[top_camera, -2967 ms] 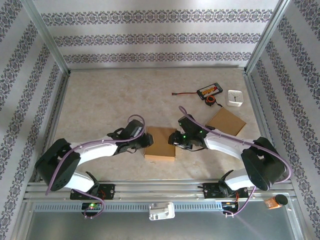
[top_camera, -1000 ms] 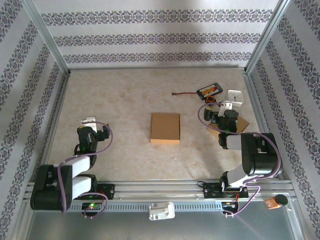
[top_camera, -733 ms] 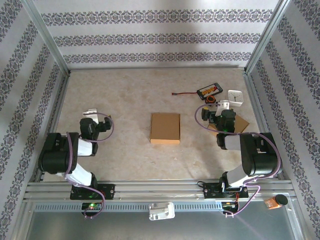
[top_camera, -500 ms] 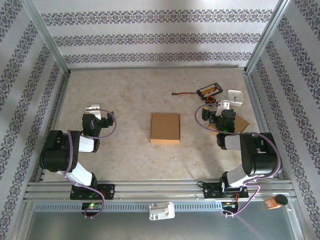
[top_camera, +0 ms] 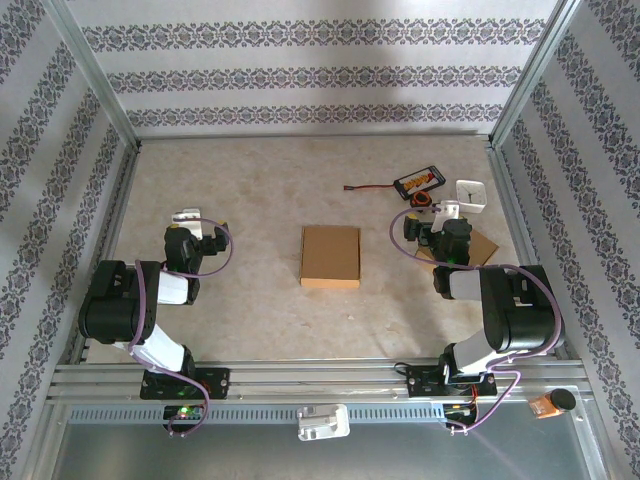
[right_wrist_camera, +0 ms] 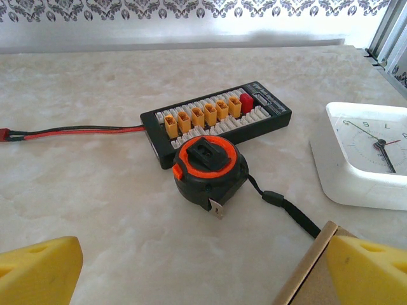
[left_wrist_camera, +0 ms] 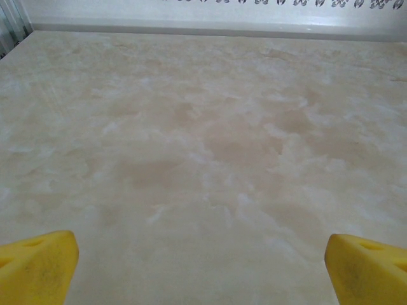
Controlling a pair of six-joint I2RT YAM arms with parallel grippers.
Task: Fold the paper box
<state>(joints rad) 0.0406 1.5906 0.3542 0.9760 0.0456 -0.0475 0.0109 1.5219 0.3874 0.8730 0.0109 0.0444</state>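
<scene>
L & R jaws both wide, empty, parked either side well clear of the paper box [top_camera: 330, 256] on the surface [top_camera: 250, 180], looks folded, prob done

The paper box [top_camera: 330, 256] lies flat in the middle of the table [top_camera: 250, 170]. The left gripper [top_camera: 186, 218] is well off to its left, above bare table. The right gripper [top_camera: 449, 212] is well off to its right. Just past the right gripper, farther from the arms, sits a tape measure [right_wrist_camera: 210, 166]. Right behind it lies a plug board [right_wrist_camera: 216, 117] (touching or only very close, hard to tell). A wire [right_wrist_camera: 76, 132] runs left from the board. A clock [right_wrist_camera: 365, 152] sits to the right of the tape measure. A second cardboard box [top_camera: 484, 246] lies partly under the right arm, near the right wall.
</scene>
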